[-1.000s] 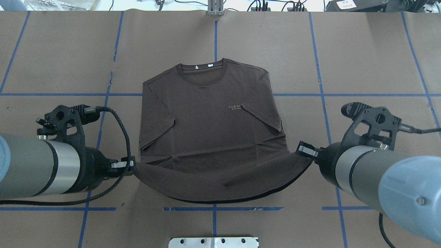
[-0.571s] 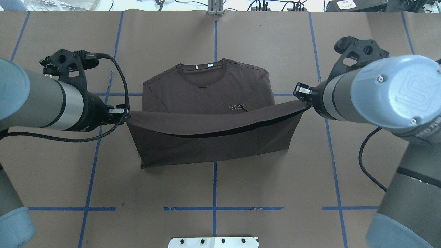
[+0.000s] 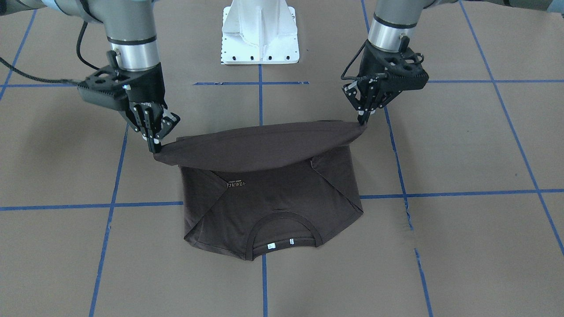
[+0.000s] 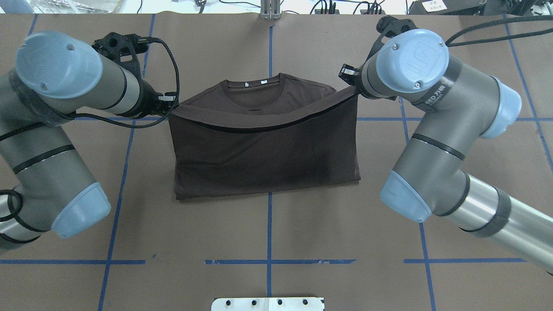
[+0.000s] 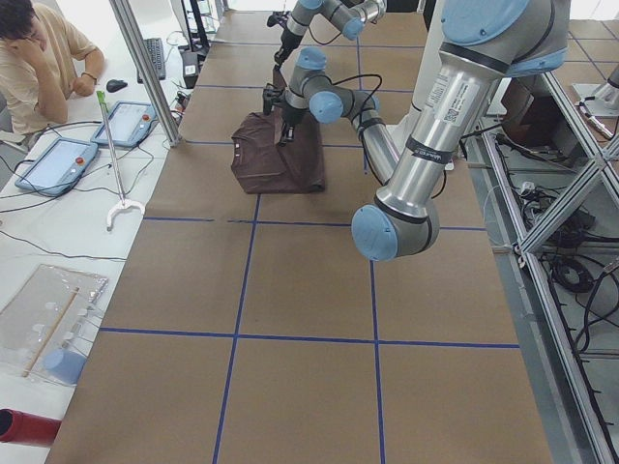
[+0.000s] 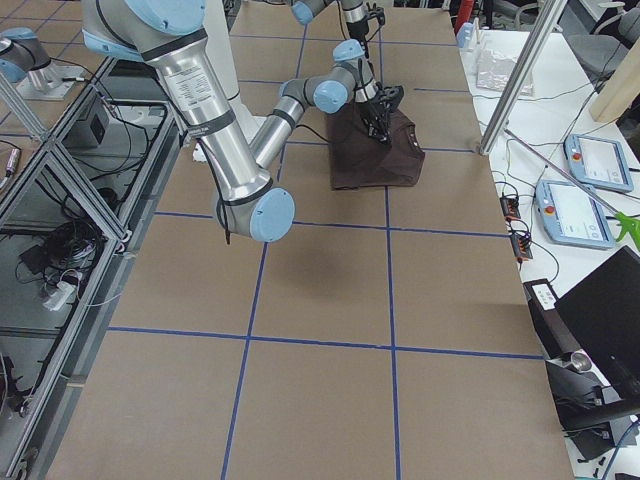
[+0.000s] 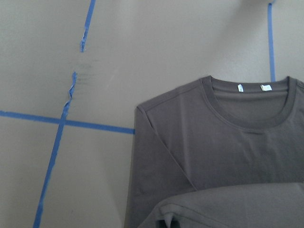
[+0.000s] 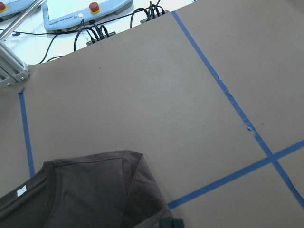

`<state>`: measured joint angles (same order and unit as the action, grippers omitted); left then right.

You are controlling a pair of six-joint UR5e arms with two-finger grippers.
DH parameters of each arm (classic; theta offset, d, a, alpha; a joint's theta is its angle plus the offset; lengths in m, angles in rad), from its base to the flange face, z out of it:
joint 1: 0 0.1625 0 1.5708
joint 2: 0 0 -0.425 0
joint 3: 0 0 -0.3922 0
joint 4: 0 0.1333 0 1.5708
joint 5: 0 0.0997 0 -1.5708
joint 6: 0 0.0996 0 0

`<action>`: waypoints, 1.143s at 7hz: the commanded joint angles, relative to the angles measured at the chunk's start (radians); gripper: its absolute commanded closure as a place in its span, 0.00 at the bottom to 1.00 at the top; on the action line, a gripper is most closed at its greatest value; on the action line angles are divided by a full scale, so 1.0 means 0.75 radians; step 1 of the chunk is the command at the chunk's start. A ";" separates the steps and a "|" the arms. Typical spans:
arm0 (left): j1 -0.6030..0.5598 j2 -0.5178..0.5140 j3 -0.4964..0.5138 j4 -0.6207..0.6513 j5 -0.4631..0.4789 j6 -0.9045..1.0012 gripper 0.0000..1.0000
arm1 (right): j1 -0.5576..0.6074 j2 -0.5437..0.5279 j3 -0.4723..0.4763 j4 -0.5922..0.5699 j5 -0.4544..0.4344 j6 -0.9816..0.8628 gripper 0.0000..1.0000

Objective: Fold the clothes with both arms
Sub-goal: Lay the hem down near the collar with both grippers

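Observation:
The dark brown T-shirt (image 4: 263, 160) lies flat on the brown paper table with its collar (image 4: 255, 88) at the far side. Its lower half is doubled over the chest. The hem hangs as a sagging band (image 3: 260, 147) between the two arms, well above the cloth. My left gripper (image 4: 170, 106) (image 3: 364, 119) is shut on the hem's left corner. My right gripper (image 4: 352, 86) (image 3: 155, 147) is shut on the hem's right corner. The pale chest lettering (image 3: 235, 185) shows under the raised hem. The left wrist view shows the white neck tags (image 7: 251, 88).
The white pedestal base (image 3: 260, 33) stands at the near table edge. Blue tape lines (image 4: 270, 43) cross the paper. An aluminium post (image 4: 270, 11) and cables sit at the far edge. A person (image 5: 39, 58) sits by teach pendants (image 5: 53, 164) beyond that edge.
Both grippers have carried the hem away from the robot toward the collar, still shut on it. The lower half now covers the chest and lettering in the overhead view.

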<state>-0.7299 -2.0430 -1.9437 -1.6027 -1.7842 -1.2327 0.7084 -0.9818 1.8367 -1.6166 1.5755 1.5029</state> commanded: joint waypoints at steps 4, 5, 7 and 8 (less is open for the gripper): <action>-0.109 -0.152 0.647 -0.476 0.006 0.134 1.00 | 0.049 0.249 -0.673 0.380 0.004 -0.055 1.00; -0.109 -0.178 0.736 -0.507 0.006 0.134 1.00 | 0.049 0.268 -0.720 0.380 0.004 -0.055 1.00; -0.099 -0.205 0.794 -0.536 0.006 0.134 1.00 | 0.037 0.272 -0.763 0.380 0.006 -0.057 1.00; -0.090 -0.205 0.796 -0.536 0.006 0.136 1.00 | 0.017 0.264 -0.768 0.380 0.006 -0.057 1.00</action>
<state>-0.8044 -2.1932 -1.3572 -1.9992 -1.7794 -1.1321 0.7353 -0.7804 1.2731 -1.3319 1.5798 1.4611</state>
